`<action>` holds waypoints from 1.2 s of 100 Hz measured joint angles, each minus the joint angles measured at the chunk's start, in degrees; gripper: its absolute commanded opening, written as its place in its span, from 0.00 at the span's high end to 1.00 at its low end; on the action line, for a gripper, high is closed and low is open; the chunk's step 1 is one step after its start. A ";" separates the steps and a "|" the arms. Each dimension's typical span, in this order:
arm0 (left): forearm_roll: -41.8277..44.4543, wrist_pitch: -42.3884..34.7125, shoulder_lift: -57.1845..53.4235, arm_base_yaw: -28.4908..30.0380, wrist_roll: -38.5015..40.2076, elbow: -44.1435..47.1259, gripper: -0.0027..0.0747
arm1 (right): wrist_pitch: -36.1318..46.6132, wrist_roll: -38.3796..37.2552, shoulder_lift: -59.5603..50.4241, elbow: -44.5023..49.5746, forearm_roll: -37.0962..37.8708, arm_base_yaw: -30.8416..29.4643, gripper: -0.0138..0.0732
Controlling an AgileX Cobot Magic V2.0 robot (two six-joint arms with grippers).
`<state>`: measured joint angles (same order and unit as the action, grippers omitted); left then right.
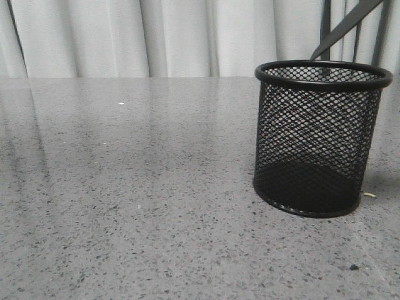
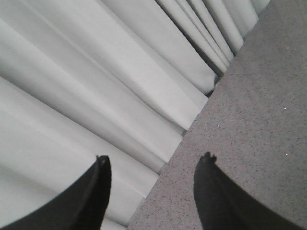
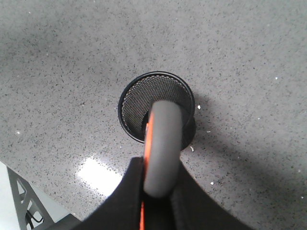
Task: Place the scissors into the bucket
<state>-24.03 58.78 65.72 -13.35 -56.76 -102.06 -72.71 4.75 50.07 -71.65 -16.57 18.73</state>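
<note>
The bucket, a black wire-mesh cup, stands upright on the grey speckled table at the right in the front view. The scissors' dark blades slant down from the upper right, tip at the rim behind the bucket's mouth. In the right wrist view my right gripper is shut on the scissors' grey handle with its orange edge, held directly above the bucket's open mouth. My left gripper is open and empty, pointing at the curtain and the table's far edge.
The grey speckled table stretches left of the bucket. Pale curtains hang behind the table's far edge. A dark frame shows past the table's edge in the right wrist view.
</note>
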 measured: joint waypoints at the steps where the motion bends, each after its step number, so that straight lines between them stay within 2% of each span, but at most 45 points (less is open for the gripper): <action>1: 0.00 0.11 0.00 0.00 0.00 0.00 0.49 | 0.00 0.00 0.19 0.00 0.00 0.00 0.90; 56: -0.12 0.19 0.13 0.00 0.00 0.00 0.49 | 0.00 0.00 9.79 0.00 0.00 0.03 0.90; 120: -0.12 0.19 0.13 0.00 0.00 0.00 0.49 | 0.21 1.61 14.06 0.08 0.00 0.03 0.90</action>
<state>-24.15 58.97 65.85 -13.35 -56.76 -102.06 -72.50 6.36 64.14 -71.57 -16.57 18.76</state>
